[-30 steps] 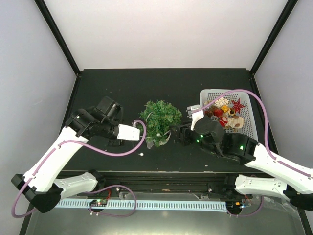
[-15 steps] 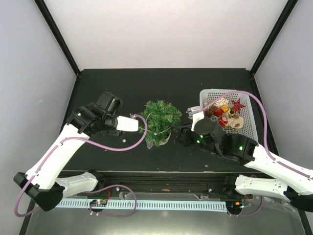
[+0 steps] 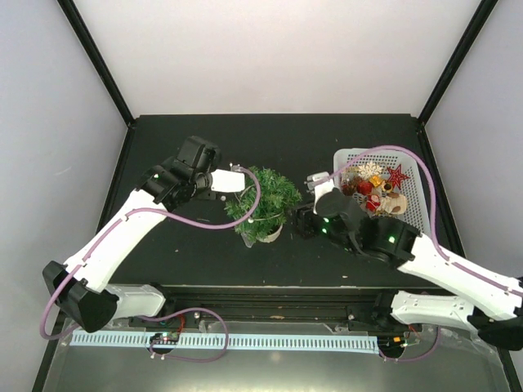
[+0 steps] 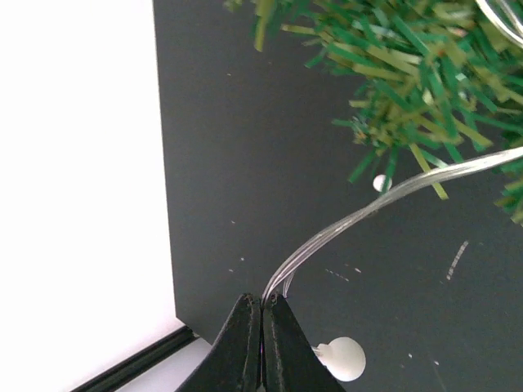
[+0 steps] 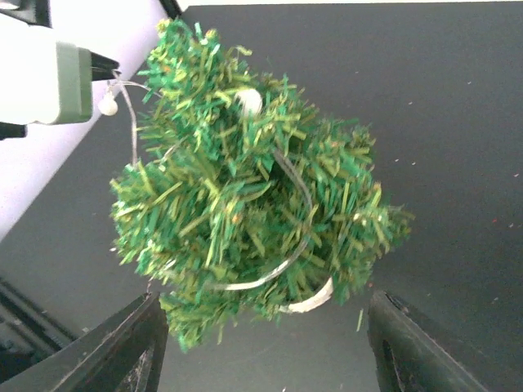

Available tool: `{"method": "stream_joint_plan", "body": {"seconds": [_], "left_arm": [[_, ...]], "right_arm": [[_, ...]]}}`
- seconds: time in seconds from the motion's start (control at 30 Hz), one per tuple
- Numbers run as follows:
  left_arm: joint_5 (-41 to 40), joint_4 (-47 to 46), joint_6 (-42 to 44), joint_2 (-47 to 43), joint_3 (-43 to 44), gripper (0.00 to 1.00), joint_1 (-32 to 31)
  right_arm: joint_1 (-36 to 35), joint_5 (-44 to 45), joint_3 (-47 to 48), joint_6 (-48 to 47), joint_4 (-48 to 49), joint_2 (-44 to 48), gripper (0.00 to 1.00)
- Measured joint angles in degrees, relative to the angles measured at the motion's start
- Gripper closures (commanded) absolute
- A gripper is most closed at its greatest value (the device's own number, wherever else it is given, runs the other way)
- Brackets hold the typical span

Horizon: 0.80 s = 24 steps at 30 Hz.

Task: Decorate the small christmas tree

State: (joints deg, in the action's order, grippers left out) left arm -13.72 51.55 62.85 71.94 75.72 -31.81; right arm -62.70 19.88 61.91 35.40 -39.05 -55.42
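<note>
1. Your left end effector [image 4: 263, 309] is pinched together on a clear beaded strand [image 4: 384, 197] that runs into the small christmas tree [image 3: 263, 204]
2. The tree sits mid-desk [image 3: 204, 139] between your two arms, with the strand looped through its branches
3. Your right end effector [image 5: 270, 351] stands wide apart just right of the tree, its fingers flanking the lower foliage
4. The white mesh basket [image 3: 413, 214] of ornaments lies further right
</note>
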Motion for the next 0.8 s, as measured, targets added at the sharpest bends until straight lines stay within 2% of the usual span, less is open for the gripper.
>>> {"method": "stream_joint_plan", "body": {"seconds": [0.27,0.6,0.8], "left_arm": [[0.8,-5.7,-1.3,0.5,-0.2,0.98,0.8],[3.4,-8.3,-3.3,0.5,-1.6,0.98,1.4],[4.3,-8.7,-4.0,0.5,-2.0,0.98,1.7]], "right_arm": [[3.0,3.4,9.0,-3.2,-1.5,-12.9,0.31],[3.0,1.6,-0.2,-4.0,-1.1,-11.4,0.28],[3.2,1.2,-1.6,-5.0,0.2,-12.0,0.28]]}}
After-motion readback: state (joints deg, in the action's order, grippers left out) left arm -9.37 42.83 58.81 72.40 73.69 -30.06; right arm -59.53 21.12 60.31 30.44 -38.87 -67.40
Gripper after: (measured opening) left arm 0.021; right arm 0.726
